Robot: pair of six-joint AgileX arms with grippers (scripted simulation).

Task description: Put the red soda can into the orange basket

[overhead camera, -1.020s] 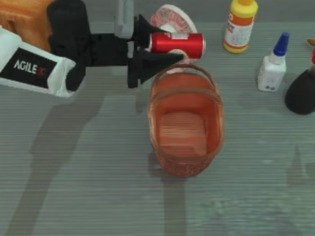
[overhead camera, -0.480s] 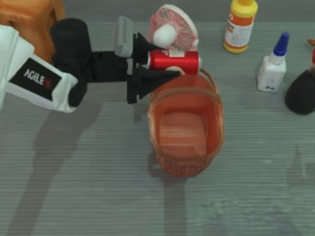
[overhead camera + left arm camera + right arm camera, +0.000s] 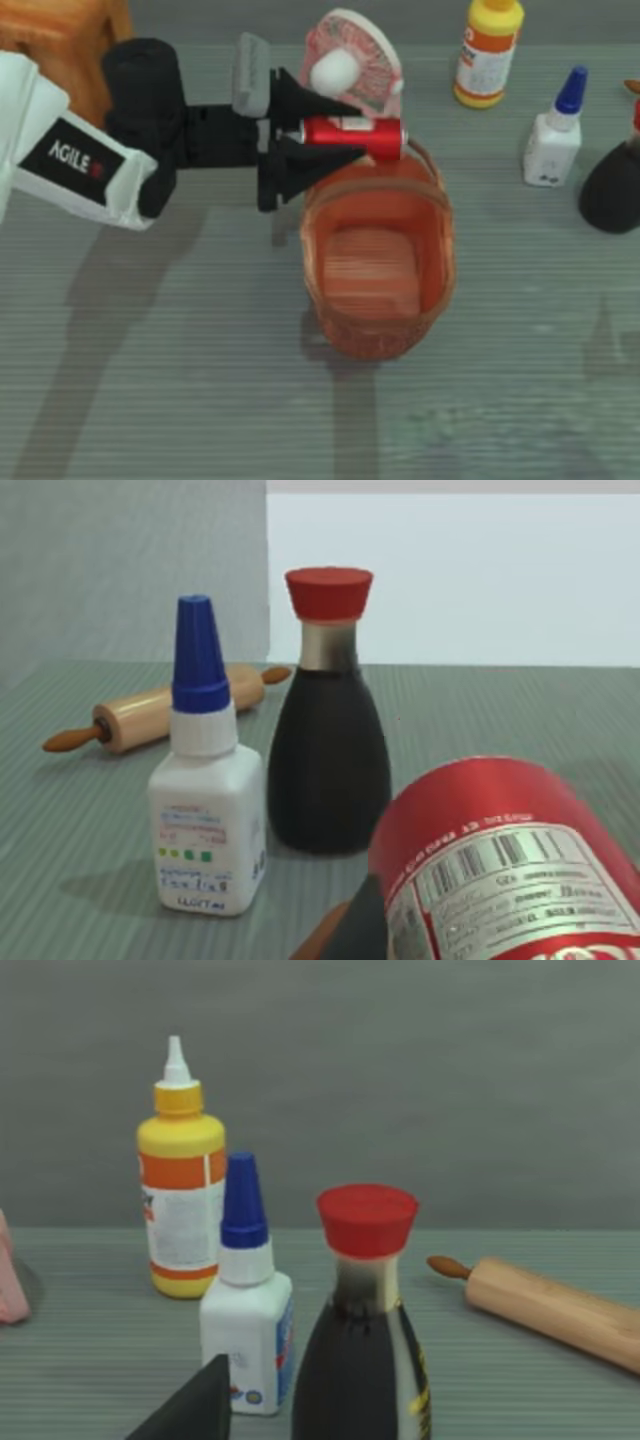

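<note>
The red soda can is dropping sideways out of my left gripper, which has opened. It is over the far rim of the orange basket, just behind the hoop handle. The left wrist view shows the can's barcode side close up, with one dark finger against it. The basket's inside holds nothing. My right gripper is outside the top view, on the right side near the bottles.
A pink-white fan stands right behind the can. A wooden box sits far left. On the right are a yellow bottle, a blue-capped glue bottle, a dark red-capped bottle and a rolling pin.
My left gripper has come down and toward the near side with the can, from beside the fan to just over the basket's far rim.
</note>
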